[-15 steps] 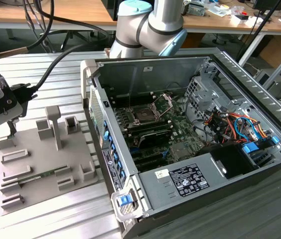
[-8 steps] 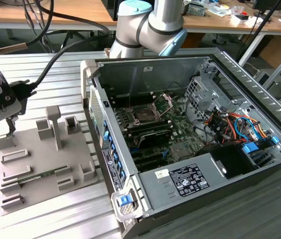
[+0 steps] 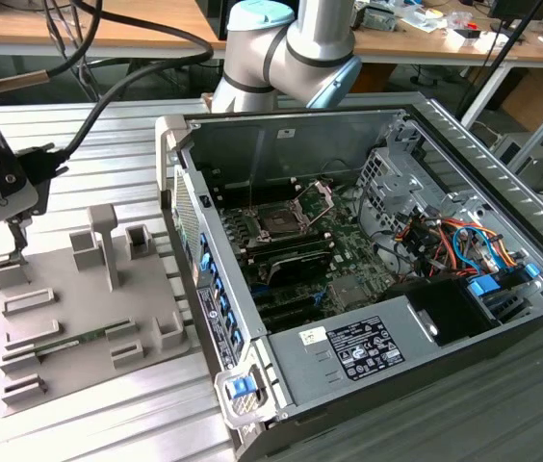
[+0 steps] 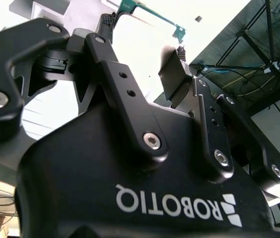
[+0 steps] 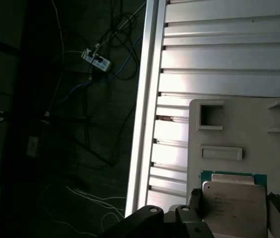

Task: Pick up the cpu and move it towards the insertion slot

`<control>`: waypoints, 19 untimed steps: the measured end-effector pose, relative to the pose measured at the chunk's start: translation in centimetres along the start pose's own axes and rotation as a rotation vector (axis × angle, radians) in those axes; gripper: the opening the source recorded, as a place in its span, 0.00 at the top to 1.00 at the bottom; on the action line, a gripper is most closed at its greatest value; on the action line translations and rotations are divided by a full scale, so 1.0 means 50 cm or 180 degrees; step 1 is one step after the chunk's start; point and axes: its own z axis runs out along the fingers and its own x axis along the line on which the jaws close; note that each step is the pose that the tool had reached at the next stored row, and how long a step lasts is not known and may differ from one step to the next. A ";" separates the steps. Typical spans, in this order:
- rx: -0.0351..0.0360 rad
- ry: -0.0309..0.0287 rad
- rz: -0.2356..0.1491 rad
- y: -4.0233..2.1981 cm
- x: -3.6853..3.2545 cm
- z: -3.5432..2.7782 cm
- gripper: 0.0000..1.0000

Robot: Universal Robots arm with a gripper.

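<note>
The cpu [image 5: 234, 206], a silvery square chip with a green rim, sits between my fingers at the corner of the grey tray [image 5: 239, 124]. My gripper [image 5: 237, 198] has one finger [image 5: 195, 197] against each of two opposite edges of the chip. In the second wrist view the cpu's green edge [image 4: 155, 15] runs between the fingertips of the gripper [image 4: 145, 34]. In the exterior view the gripper [image 3: 13, 252] hangs over the tray's [image 3: 79, 318] far corner, at that view's left. The insertion slot [image 3: 279, 223] lies inside the open computer case, its metal load plate [image 3: 318, 197] hinged up.
The case's side wall [image 3: 180, 221] stands between the tray and the socket. Raised grey blocks [image 3: 103, 241] rise from the tray. The arm's base [image 3: 291, 43] is behind the case. The slatted table's edge [image 5: 145, 124] borders a floor with cables.
</note>
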 end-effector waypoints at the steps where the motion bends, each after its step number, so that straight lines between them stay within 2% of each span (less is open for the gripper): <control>1: 0.0000 0.0000 0.0000 0.000 0.000 -0.002 0.45; 13: 0.0000 0.0000 0.0000 0.001 0.000 -0.025 0.45; 19: 0.0000 0.0000 0.0000 0.002 0.000 -0.041 0.45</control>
